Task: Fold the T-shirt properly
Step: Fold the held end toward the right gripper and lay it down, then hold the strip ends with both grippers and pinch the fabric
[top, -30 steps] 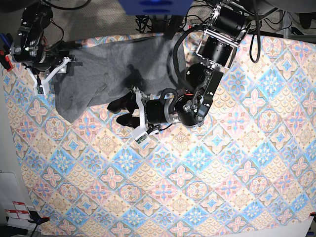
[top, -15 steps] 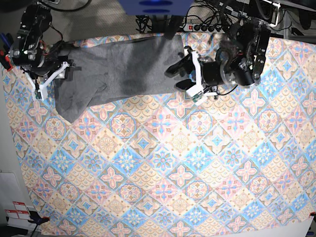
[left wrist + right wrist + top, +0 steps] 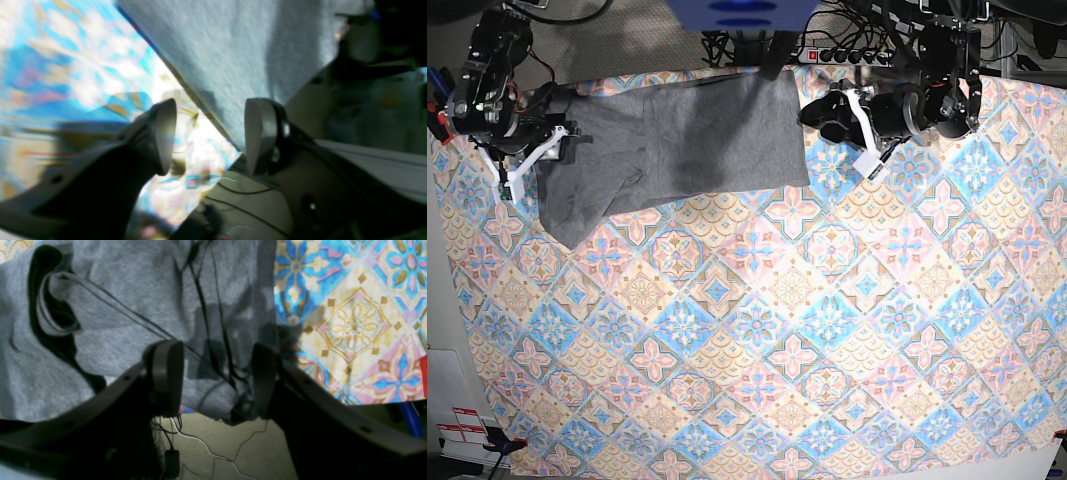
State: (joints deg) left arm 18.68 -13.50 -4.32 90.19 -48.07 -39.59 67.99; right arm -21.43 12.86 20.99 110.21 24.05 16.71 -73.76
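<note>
Lying part-folded on tablecloth (image 3: pixel 807 330): T-shirt (image 3: pixel 687 140); left hand (image 3: pixel 852 130), right hand (image 3: pixel 527 165) released, cables (image 3: pixel 200 446) behind.

Our left pincer (image 3: pixel 208 138) stands with its jaws apart, nothing between them. Beyond it we see the grey T-shirt (image 3: pixel 240 56), its straight edge running along the blurred patterned tablecloth (image 3: pixel 66 76) toward the surface's edge, with cables (image 3: pixel 240 200) on the floor below.

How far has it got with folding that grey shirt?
Partly done. The T-shirt lies part-folded along the far edge of the tablecloth, one sleeve still out. Both end effectors, left and right, are open at its ends, gripping nothing. Some of the folding remains.
</note>
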